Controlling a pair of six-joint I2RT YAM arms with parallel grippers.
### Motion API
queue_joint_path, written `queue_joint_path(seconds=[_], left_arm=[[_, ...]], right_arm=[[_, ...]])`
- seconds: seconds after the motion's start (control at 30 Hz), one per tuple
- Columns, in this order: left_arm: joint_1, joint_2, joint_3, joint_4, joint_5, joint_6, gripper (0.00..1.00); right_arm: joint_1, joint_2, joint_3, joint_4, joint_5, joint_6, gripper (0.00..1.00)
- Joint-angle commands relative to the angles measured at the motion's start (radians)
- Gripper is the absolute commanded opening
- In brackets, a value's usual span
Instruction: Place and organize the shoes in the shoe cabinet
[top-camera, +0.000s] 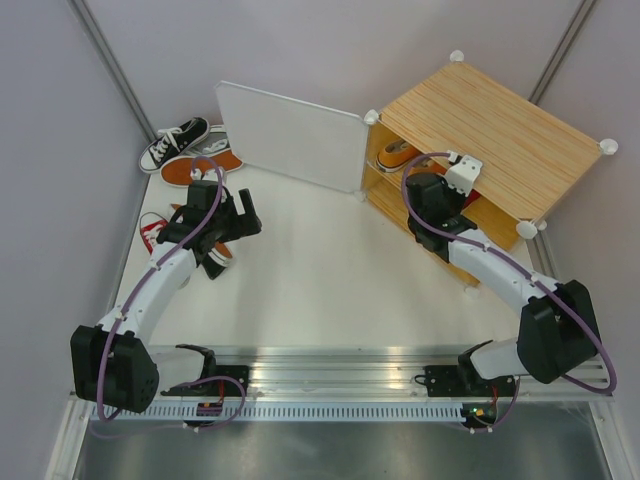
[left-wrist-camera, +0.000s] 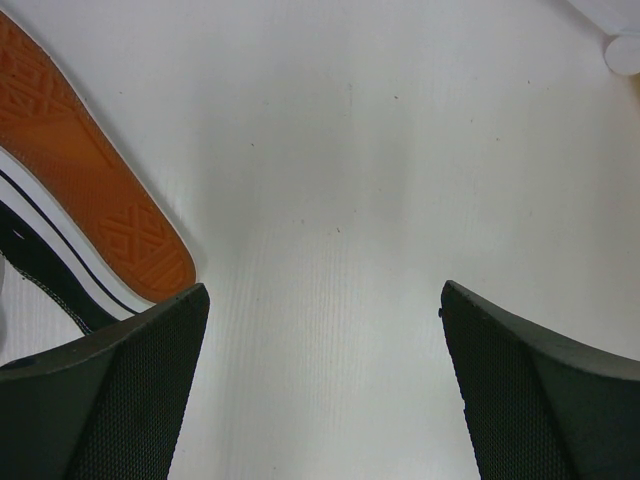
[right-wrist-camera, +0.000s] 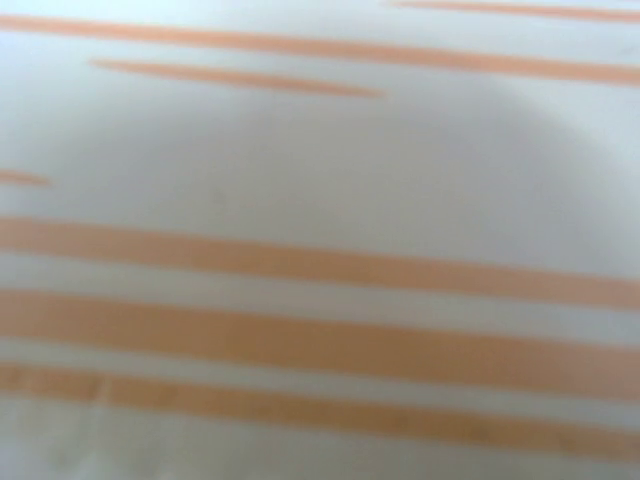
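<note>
Probably light and floppy, the black shoe (left-wrist-camera: 85, 185) lies just outside your left gripper's (left-wrist-camera: 322, 292) wide, empty jaws — pinch its stiffer sole edge — right gripper's (top-camera: 427, 192) jaws: cannot tell.

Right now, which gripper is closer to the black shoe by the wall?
Left. Left gripper is near the black shoe; right gripper is far off at the cabinet.

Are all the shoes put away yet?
Not yet. Some shoes sit inside the shoe cabinet, its door open. The right arm reaches into the cabinet. The left gripper is open and empty beside a black shoe lying on its side. The other shoes wait at the far left.
</note>
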Motion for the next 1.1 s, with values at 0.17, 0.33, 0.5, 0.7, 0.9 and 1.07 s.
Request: queue_joint_path(seconds=[0.17, 0.33, 0.5, 0.7, 0.9, 1.07], left_arm=[[0.001, -0.039, 0.032, 0.005, -0.008, -0.023, 1.0], [0.001, -0.041, 0.032, 0.005, -0.006, -0.021, 1.0], [0.001, -0.041, 0.031, 0.005, -0.003, -0.023, 1.0], [0.001, -0.042, 0.029, 0.005, -0.003, -0.024, 1.0], [0.001, -0.044, 0.029, 0.007, 0.0, -0.024, 1.0], [0.001, -0.044, 0.029, 0.007, -0.002, -0.024, 1.0]], right_arm=[[-0.014, 0.029, 0.044, 0.204, -0.073, 0.033, 0.0], [-0.031, 0.031, 0.021, 0.217, -0.142, 0.157, 0.01], [-0.037, 0.032, 0.001, 0.263, -0.189, 0.196, 0.01], [-0.046, 0.009, -0.053, 0.378, -0.272, 0.179, 0.01], [-0.065, 0.006, -0.059, 0.356, -0.292, 0.238, 0.04], [-0.065, -0.011, -0.042, 0.267, -0.291, 0.253, 0.39]])
